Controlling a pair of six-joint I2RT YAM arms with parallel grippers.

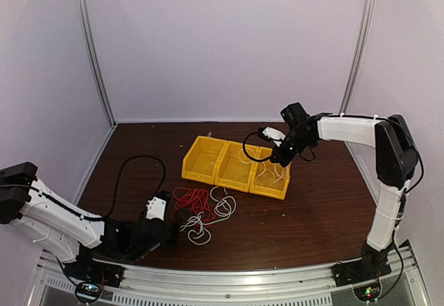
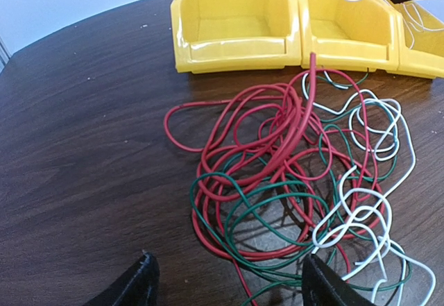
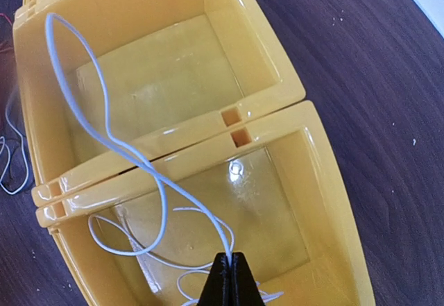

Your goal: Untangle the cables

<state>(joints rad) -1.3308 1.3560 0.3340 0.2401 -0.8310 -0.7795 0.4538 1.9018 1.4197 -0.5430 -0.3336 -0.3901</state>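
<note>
Our right gripper [image 3: 232, 277] pinches a white cable [image 3: 132, 157] over the yellow bins [image 3: 326, 181]; its loop could snag the divider [image 3: 180, 146]. Our left gripper [image 2: 225, 289] sits spread by the clump [image 2: 277, 174].

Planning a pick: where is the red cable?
Top view: the red cable lies left of centre, in front of the yellow bins, tangled with the other cables.

We see only the fingertips of the left gripper [image 2: 232, 282]; the bottom edge of its wrist view cuts off the rest. The cable clump [image 2: 291, 174] runs off that view's lower right corner, and the third yellow bin [image 2: 424, 60] off its right edge. From above, the clump's strands near the tabletop's front edge are too fine to separate. The white cable [image 3: 132, 155] has loops that slip out of frame beside the pinched tips of the right gripper [image 3: 232, 278].
</note>
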